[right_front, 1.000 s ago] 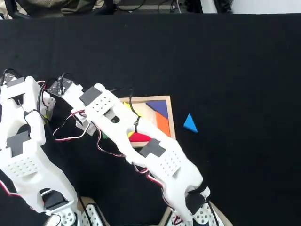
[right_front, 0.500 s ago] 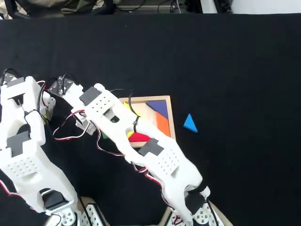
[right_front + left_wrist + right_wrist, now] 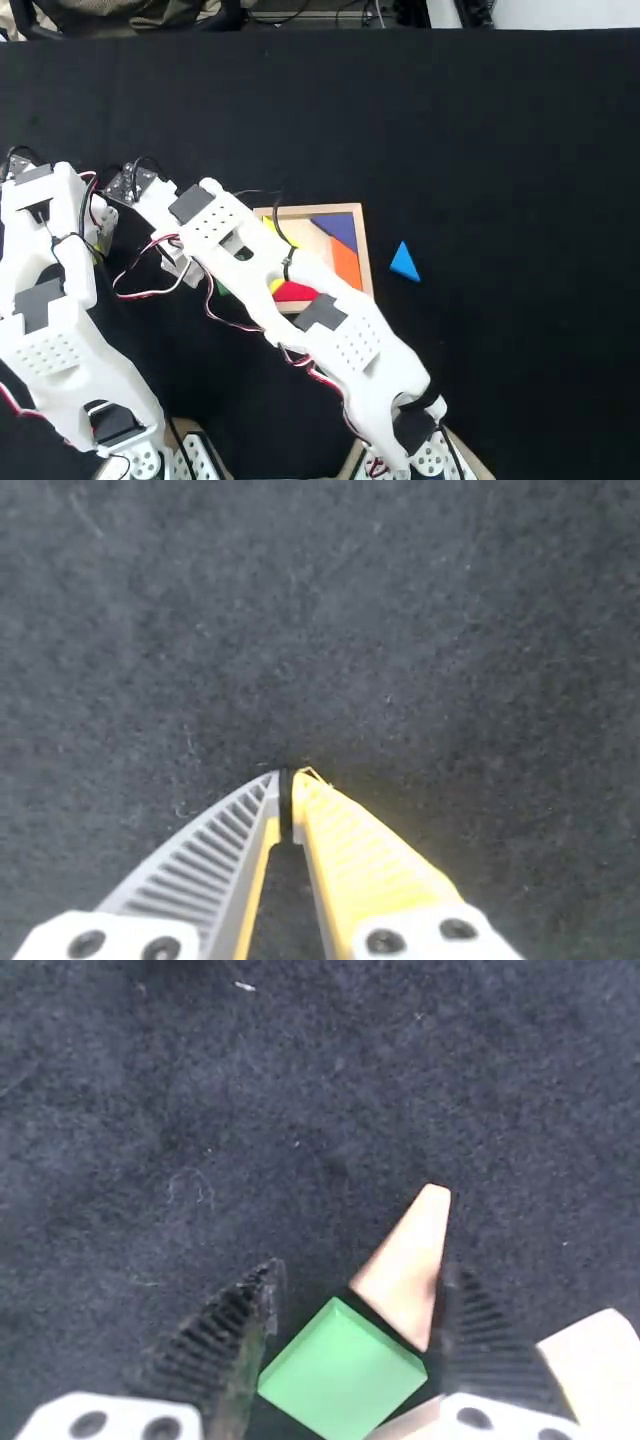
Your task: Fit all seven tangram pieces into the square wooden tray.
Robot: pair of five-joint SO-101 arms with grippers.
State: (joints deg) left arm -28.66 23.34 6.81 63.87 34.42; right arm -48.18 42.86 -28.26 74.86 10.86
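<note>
Black-clothed bench [image 3: 500, 150], nothing moved this past second: right fingers [image 3: 225, 1330] stay spread around the green square [image 3: 340, 1365] beside the tray [image 3: 320, 209], ungrasped; left fingers [image 3: 350, 850] closed, empty; blue triangle [image 3: 404, 262] waits outside the tray.

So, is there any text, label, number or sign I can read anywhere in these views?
None can be read: no words, numbers or signs show on the wooden tray, the blue triangle, the green piece, the right arm, the left arm or the black cloth.
</note>
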